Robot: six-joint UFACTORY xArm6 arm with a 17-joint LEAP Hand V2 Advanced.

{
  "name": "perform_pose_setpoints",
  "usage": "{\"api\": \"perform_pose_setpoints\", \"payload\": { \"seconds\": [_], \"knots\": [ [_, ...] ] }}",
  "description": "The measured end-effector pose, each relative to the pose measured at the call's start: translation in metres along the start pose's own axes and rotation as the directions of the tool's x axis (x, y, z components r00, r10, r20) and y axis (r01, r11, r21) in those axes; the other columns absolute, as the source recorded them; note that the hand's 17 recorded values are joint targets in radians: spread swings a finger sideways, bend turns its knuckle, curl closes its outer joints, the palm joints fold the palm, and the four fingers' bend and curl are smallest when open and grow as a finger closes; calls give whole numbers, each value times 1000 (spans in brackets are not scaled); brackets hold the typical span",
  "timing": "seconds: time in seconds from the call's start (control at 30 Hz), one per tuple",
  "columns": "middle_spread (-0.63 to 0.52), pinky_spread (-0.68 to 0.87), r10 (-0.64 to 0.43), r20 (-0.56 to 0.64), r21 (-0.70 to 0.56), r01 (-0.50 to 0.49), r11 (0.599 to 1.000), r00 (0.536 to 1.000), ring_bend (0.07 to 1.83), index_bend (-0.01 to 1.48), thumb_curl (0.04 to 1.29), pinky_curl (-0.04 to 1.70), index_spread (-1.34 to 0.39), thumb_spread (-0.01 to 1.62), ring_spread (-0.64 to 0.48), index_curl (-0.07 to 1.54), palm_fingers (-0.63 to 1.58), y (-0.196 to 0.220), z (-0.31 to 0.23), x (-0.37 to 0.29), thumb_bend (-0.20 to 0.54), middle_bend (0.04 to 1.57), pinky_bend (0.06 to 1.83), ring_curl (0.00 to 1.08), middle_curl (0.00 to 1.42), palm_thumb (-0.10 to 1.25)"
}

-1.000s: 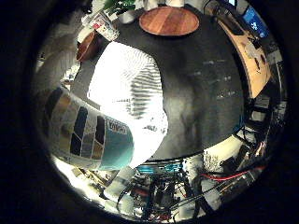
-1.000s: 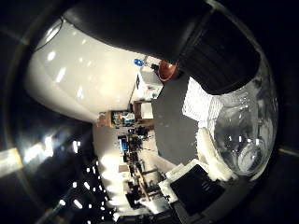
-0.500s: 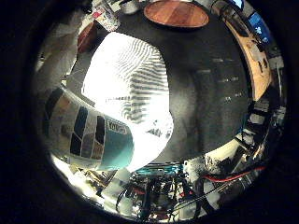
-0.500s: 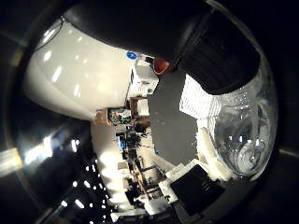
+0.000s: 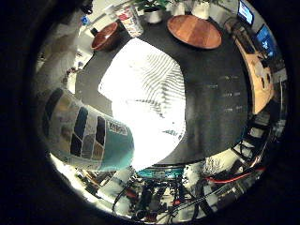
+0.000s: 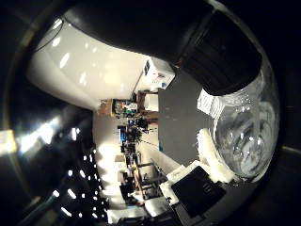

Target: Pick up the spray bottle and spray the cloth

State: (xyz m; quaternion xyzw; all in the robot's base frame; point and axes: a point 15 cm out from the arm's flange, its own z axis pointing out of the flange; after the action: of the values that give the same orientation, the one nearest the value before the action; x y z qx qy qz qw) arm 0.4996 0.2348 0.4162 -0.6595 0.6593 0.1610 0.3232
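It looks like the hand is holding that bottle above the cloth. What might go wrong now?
The spray bottle is clear and rounded, close against the palm, so it may slip or twist in the hand. The striped cloth covers only part of the dark table; spray could miss it and wet the table, or drift to the wooden bowl and round wooden board just beyond.

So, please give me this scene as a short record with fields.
held: spray bottle, close to the palm
hand: fingers curled round the clear bottle body
cloth: white, striped, on the dark table
also on table: wooden board, brown bowl, cup
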Motion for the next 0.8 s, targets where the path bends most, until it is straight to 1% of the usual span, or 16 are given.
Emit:
{"api": "perform_pose_setpoints", "payload": {
  "seconds": [0.3,0.43,0.53,0.8],
  "knots": [
    [-425,-248,-150,45,-23,151,988,988,1666,960,695,1389,-490,917,-318,1171,161,11,20,-50,-16,1235,1366,944,1248,1089],
    [-428,-246,-194,73,3,194,981,978,1669,957,696,1378,-489,920,-319,1170,163,7,29,-68,-16,1230,1381,947,1254,1087],
    [-432,-245,-216,116,-2,218,976,969,1671,955,696,1371,-489,921,-319,1170,158,12,43,-82,-15,1231,1388,948,1261,1087],
    [-439,-240,-302,207,15,306,952,930,1677,956,696,1357,-489,931,-318,1169,153,15,86,-109,-15,1210,1413,948,1273,1084]
  ]
}}
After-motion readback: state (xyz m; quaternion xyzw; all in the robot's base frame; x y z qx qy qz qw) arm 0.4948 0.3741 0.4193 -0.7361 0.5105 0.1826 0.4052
